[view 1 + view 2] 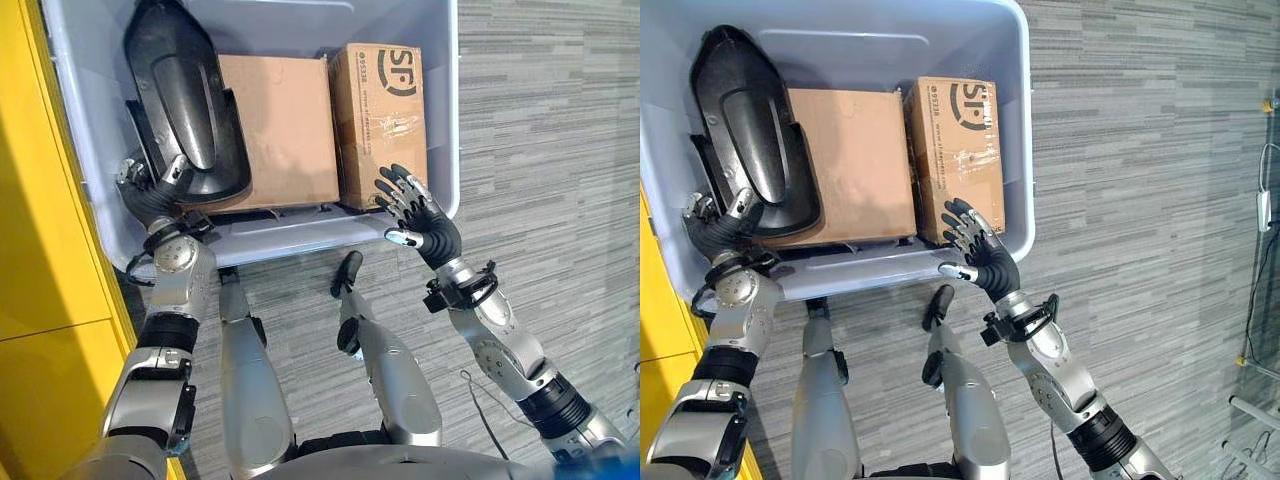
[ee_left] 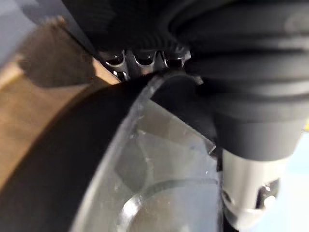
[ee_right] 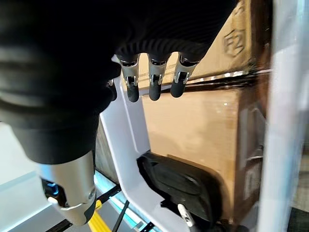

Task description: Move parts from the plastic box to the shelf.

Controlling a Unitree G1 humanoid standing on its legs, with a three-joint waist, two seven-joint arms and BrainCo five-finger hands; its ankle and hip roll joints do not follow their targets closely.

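Observation:
A pale blue plastic box (image 1: 300,238) stands on the floor in front of me. In it, a long black moulded part (image 1: 185,110) leans along the left side. Beside that lie a wide cardboard box (image 1: 285,125) and a narrow cardboard box (image 1: 380,110). My left hand (image 1: 150,200) is at the box's near left corner, its fingers (image 2: 140,60) open against the black part's lower edge. At the near right corner my right hand (image 1: 425,225) hovers open, with straight fingers (image 3: 153,82) spread just above the rim by the narrow cardboard box.
A yellow shelf unit (image 1: 40,300) runs along the left side, close against the plastic box. Grey striped flooring (image 1: 540,130) stretches away to the right of the box.

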